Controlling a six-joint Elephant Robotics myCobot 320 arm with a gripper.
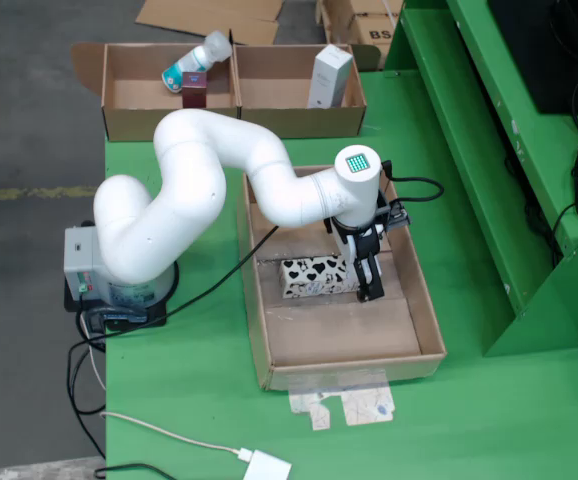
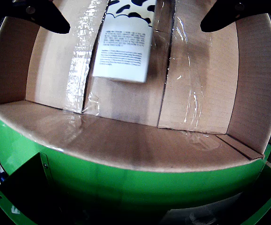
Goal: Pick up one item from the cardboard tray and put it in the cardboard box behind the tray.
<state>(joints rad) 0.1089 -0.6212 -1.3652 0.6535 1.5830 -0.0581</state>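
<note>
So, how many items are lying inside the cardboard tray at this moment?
1. A spotted box lies near the middle of the cardboard tray, right beside the gripper. The arm covers the tray's far end, so something may be hidden there.

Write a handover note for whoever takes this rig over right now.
Gripper: open, empty, fingers apart, low inside the tray at the right end of the spotted carton.
Carton: lying in the tray, not gripped.
Box behind the tray: left half holds a bottle and a dark red item; right half holds a white carton.
Done: approach only.
Left: close on the spotted carton, lift, carry to the box, release.
</note>
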